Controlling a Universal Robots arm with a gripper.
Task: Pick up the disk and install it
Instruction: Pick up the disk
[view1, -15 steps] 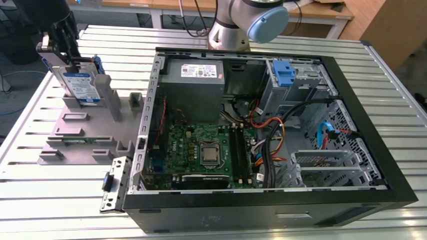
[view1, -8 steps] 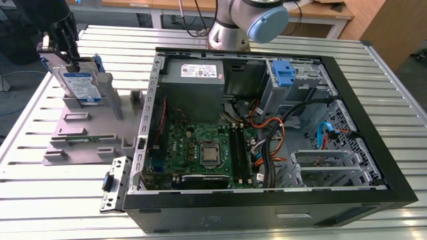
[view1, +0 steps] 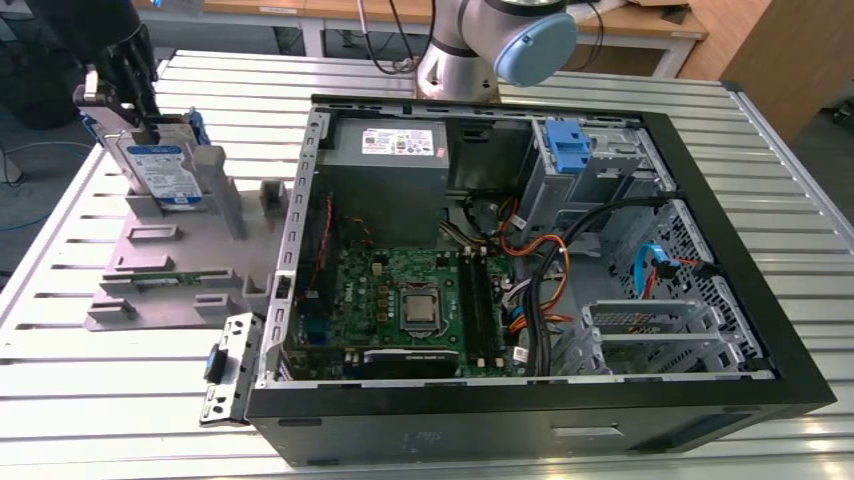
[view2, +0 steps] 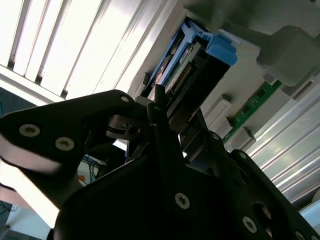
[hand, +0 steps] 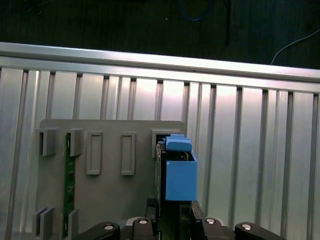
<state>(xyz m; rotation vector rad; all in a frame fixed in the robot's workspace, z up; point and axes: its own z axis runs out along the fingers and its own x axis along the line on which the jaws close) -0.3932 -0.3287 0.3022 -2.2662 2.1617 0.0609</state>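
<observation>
Exterior view shows the disk (view1: 163, 170) standing on edge in a grey holder (view1: 160, 260) on the desk (view1: 94, 400), at that view's left, well apart from the open case (view1: 534, 425). The gripper (view1: 131, 118) sits at the disk's top end, right against it. Whether it has closed on the disk I cannot tell. The lower end of the disk looks seated in the holder's slot, so I judge it is not yet lifted.

In the second wrist view the disk (view2: 195, 65), with its blue rails, runs straight up into the gripper (view2: 170, 110), which backs the reading that the arm is lined up for the grasp. The first wrist view has the disk (hand: 179, 180) end-on, rising from the holder (hand: 110, 200) just in front of the gripper (hand: 175, 222), with a green memory stick (hand: 66, 185) in another slot and the slatted desk (hand: 250, 150) beyond.

My judgement is that the task is at its start. The approach is made, and the pick is at most begun. Lifting the disk out, carrying it across to the case and installing it are all left to do. Inside the case the board, cables and a blue latch (view1: 567, 150) lie exposed, and no disk is fitted there that I can make out
</observation>
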